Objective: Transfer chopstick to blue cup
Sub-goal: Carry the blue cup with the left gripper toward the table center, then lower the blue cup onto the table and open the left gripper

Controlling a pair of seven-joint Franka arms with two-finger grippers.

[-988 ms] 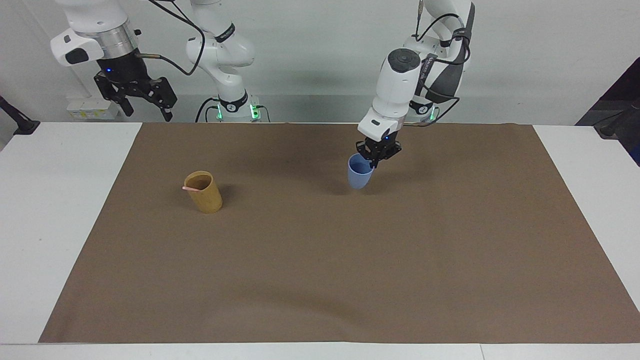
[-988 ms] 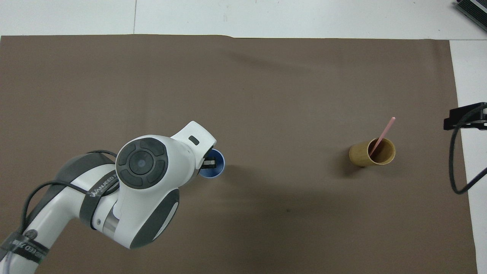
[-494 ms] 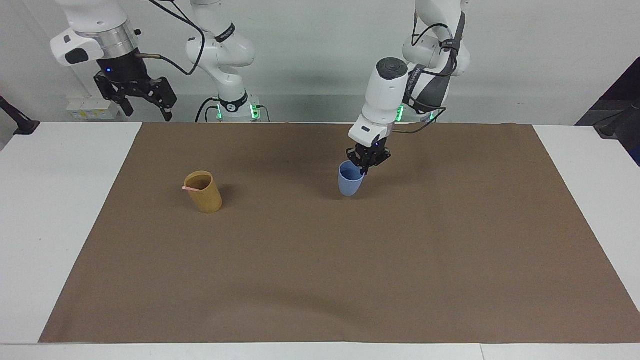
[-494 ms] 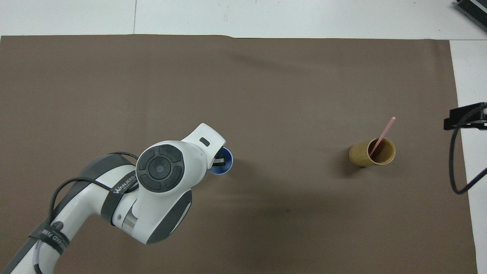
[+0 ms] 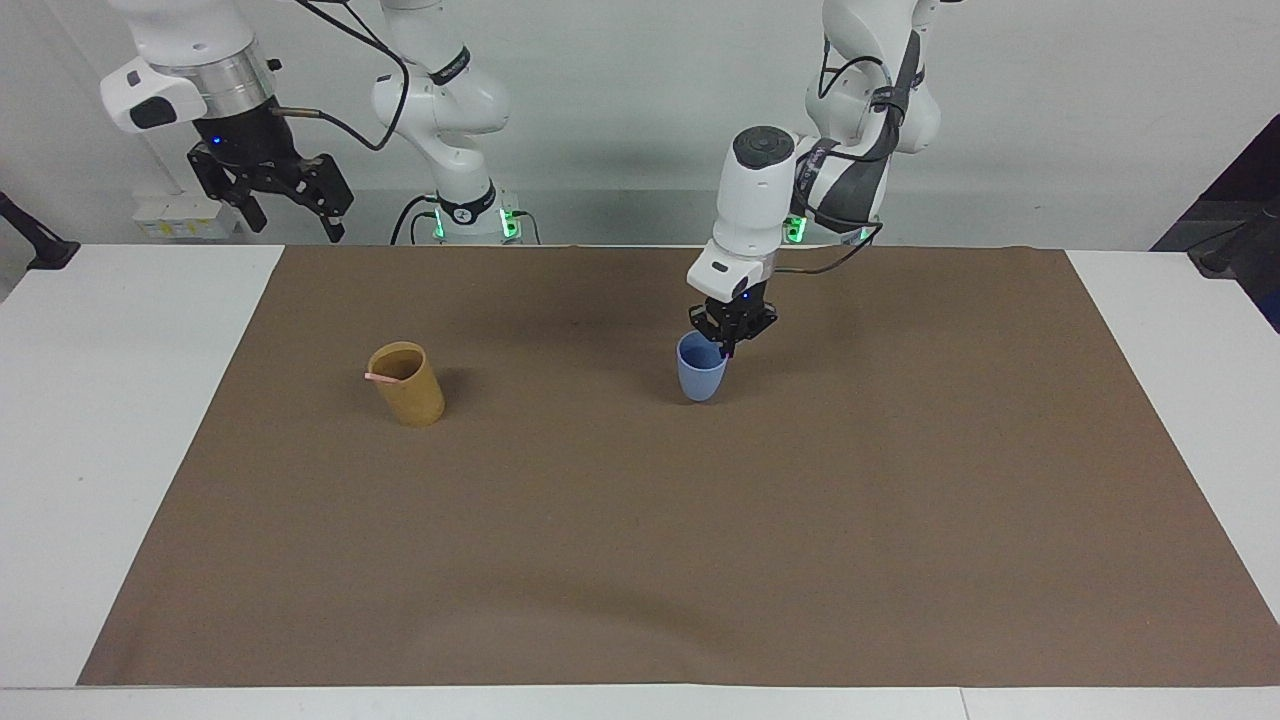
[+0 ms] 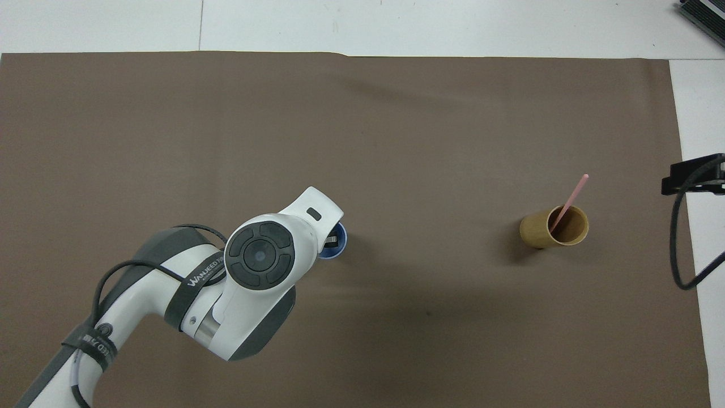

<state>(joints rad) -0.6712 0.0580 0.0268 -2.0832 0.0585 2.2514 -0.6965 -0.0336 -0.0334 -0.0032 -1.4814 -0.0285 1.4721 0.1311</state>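
The blue cup stands upright near the middle of the brown mat, its base low at the mat. My left gripper comes down from above and is shut on the cup's rim, one finger inside the cup. The pale-pink chopstick leans inside the mustard-yellow cup, toward the right arm's end of the table, with its tip above the rim. My right gripper waits open, high over the table's edge at that end.
A brown mat covers most of the white table. A black cable hangs from the right arm near the yellow cup. The left arm's white wrist hides much of the blue cup from above.
My left gripper has moved the blue cup a short way toward the yellow cup, and the cup has stayed upright. The right arm, yellow cup and chopstick have stayed still.
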